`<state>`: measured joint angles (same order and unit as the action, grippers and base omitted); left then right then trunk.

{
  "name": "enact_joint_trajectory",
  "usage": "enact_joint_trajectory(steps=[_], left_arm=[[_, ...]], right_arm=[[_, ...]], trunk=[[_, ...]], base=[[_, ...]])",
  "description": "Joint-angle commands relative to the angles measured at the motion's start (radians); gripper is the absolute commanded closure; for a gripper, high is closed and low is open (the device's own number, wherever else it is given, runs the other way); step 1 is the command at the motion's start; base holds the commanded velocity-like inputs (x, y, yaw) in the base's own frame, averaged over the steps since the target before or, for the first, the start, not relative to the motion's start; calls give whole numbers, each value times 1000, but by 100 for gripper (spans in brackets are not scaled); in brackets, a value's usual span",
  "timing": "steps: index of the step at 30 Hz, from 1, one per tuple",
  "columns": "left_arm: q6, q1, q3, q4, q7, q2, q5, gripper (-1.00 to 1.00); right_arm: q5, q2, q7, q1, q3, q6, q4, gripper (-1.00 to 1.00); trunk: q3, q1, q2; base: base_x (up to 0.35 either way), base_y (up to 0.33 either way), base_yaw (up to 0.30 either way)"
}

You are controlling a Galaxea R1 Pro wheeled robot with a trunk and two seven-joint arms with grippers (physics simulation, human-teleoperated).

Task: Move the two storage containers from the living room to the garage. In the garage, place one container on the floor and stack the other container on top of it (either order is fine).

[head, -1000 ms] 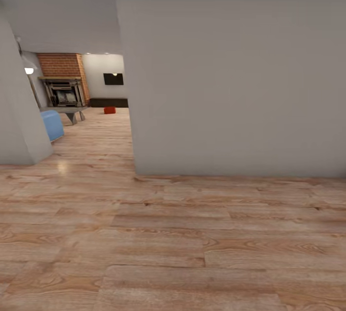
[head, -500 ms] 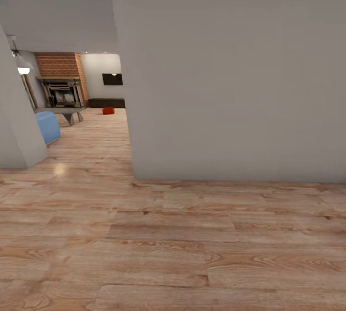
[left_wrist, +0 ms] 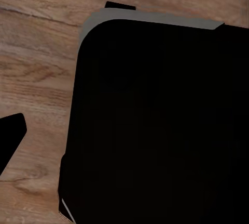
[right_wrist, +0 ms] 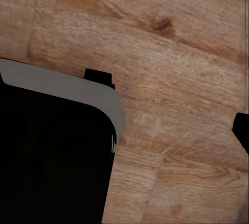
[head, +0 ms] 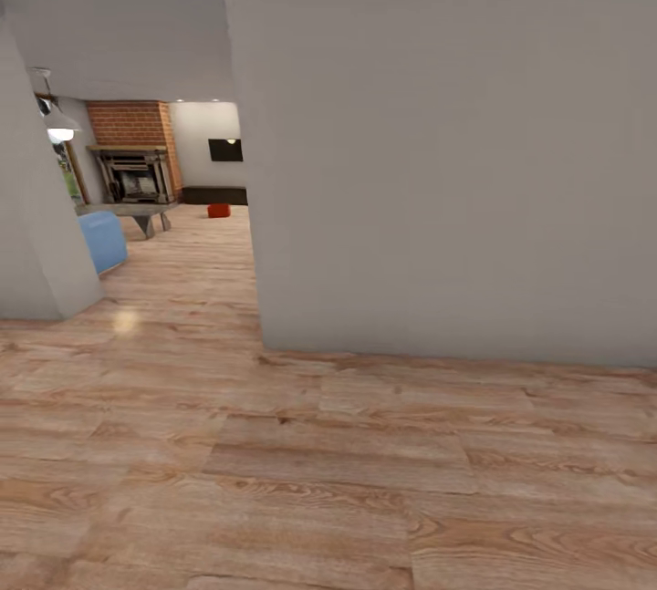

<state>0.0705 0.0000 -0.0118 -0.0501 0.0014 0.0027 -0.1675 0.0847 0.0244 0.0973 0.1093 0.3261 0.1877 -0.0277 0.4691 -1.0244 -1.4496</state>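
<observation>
Transit toward the living room; no container picked up yet.

Head view: one storage container (head: pixel 218 210), a small orange-red block, sits on the wood plank floor (head: pixel 301 471) far down the opening, near the dark low bench (head: pixel 215 195) under the TV (head: pixel 225 150), with the brick fireplace (head: pixel 135 152) off to one side. A grey wall (head: pixel 438 152) blocks the rest; the second container cannot be located. Judgement: task at its start, both carries and the garage stacking remain. Tool state on either arm: cannot tell, wrist views show dark robot body over floor.
</observation>
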Motion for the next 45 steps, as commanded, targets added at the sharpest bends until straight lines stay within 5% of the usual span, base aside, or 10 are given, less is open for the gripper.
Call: enact_joint_trajectory(steps=[1,45], left_arm=[[2,0,0,-1,0,0,-6,-100],[2,0,0,0,1,-1,-6,-100]], right_arm=[[9,2,1,1,9,6,-3,-100],[7,6,4,1,10,6,-3,-100]], trunk=[[1,-1,0],[1,-1,0]], base=[[324,0,279],[324,0,299]])
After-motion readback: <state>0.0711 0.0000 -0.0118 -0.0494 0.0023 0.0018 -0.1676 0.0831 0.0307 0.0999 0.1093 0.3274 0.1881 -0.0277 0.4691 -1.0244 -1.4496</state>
